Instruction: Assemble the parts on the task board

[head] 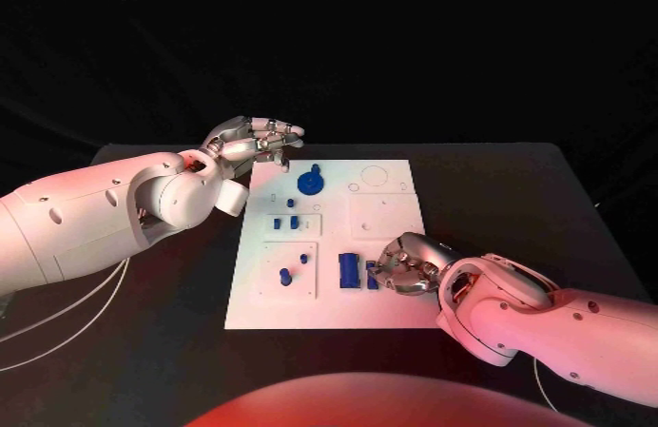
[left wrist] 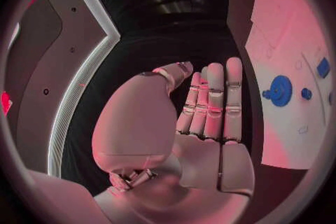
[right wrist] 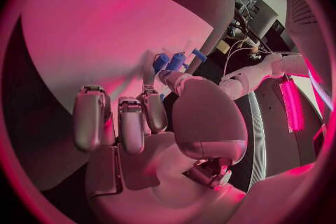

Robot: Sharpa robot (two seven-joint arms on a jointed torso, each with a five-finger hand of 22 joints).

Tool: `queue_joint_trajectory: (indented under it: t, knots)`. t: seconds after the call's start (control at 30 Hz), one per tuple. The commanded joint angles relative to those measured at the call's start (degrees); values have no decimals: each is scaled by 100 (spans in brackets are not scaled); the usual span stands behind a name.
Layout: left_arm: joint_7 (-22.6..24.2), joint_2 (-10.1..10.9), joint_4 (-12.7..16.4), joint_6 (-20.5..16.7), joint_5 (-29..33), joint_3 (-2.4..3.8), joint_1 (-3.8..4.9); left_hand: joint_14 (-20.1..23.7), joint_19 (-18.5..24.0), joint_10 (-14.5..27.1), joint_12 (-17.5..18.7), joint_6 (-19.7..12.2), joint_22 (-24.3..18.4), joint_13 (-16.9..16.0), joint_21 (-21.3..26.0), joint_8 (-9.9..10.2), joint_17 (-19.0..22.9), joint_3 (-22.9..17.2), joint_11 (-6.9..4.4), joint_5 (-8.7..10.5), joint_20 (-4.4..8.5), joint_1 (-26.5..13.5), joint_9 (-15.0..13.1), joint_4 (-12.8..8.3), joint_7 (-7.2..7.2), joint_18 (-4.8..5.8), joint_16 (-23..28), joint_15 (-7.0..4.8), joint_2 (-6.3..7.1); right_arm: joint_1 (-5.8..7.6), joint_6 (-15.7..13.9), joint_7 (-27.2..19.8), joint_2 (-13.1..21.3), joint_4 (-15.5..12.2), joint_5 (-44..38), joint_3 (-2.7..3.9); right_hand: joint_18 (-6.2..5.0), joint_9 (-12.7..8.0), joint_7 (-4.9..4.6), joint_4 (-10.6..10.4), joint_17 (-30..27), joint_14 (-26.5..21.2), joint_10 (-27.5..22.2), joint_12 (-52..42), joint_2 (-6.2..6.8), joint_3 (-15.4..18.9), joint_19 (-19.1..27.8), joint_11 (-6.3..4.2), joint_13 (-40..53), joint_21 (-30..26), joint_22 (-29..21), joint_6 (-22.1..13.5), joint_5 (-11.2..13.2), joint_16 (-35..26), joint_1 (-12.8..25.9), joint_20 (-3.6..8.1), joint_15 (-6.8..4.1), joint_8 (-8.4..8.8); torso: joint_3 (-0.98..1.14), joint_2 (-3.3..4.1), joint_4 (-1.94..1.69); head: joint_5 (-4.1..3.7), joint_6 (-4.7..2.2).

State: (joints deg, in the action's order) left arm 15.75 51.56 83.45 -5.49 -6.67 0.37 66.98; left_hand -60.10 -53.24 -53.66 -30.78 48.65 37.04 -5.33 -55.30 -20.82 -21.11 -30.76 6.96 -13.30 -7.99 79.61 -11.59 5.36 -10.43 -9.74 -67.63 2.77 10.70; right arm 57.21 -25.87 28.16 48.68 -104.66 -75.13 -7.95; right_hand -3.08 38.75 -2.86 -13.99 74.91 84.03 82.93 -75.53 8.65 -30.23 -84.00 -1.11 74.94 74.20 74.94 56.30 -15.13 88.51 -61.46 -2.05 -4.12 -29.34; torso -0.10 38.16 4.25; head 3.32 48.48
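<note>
On the black table (head: pixel 521 189), your white board (head: pixel 391 299) is lying mid-table with blue parts (head: pixel 310 179) on it, your left hand (head: pixel 254 142) hovering empty beside its far corner, fingers apart, your right hand (head: pixel 407 263) nearly closed but empty over its near end

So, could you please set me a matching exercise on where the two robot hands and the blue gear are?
Things:
1. left robot hand
2. right robot hand
3. blue gear

Places:
A. on the task board, towards its far end
B. over the board's near right part
C. by the board's far left corner

Pairs: 1-C, 2-B, 3-A
</note>
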Motion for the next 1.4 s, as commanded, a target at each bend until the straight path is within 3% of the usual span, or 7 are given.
queue_joint_trajectory:
  t: [0.03,0.13,0.23,0.53,0.9,1.4]
  knots:
    - [12,-7,17,94,1,3,2,30,-17,17,26,4,-5,-7,19,18,0,2,1,2,-26,-37,-7,-35,-37,-84,36,1,-4,-6,107,6,-28,20,4,-1,24,-6,-27,-85,1118,518,28,-12,-1,68,-162,11,456,14,1128,12,128,6,103,23,-35,33,-2,-1,-1,-4,-2]
    - [10,-8,18,94,1,3,2,30,-23,19,24,1,-8,-9,24,19,-1,1,1,2,-25,-41,-11,-43,-38,-84,36,0,-5,-6,90,-3,-47,36,4,-1,22,-10,-35,-222,1119,518,28,-10,17,194,-158,18,460,3,1125,24,412,6,221,20,-30,48,-3,-3,-3,-6,-3]
    - [9,-8,17,93,1,3,2,30,-23,19,24,1,-8,-9,24,19,-1,1,1,2,-25,-41,-11,-43,-38,-84,36,0,-5,-6,79,-10,-49,41,3,-1,23,-8,-34,-258,1119,518,30,-11,47,450,-158,18,468,7,1126,41,31,6,401,22,-31,60,-5,-2,-5,-4,-4]
    - [6,4,17,86,1,3,2,30,-23,19,24,1,-8,-9,24,19,-1,1,1,2,-25,-41,-11,-43,-38,-84,36,0,-5,-6,1,-119,128,-53,-76,-1,22,1,-19,-183,1119,518,34,-16,41,542,-158,6,477,8,1126,40,-1,6,246,27,-39,64,5,-4,7,10,0]
    - [5,11,13,82,1,3,2,30,-23,19,24,1,-8,-9,24,19,-1,1,1,2,-25,-41,-11,-43,-38,-84,36,0,-5,-8,154,-398,395,-271,-46,-1,28,12,-14,-119,1158,526,60,-62,150,738,-165,1,518,39,1134,54,256,20,-8,33,-45,69,10,-8,15,26,-9]
    - [6,-4,4,89,1,2,2,29,-26,20,23,-4,-10,-10,28,22,-2,-1,2,0,-25,-46,-12,-43,-40,-84,36,1,-12,-49,373,-375,336,-190,-40,-5,30,14,-5,-138,1160,526,73,-86,162,828,-167,-6,539,48,1136,72,401,20,-96,34,-48,70,-3,1,1,0,-29]
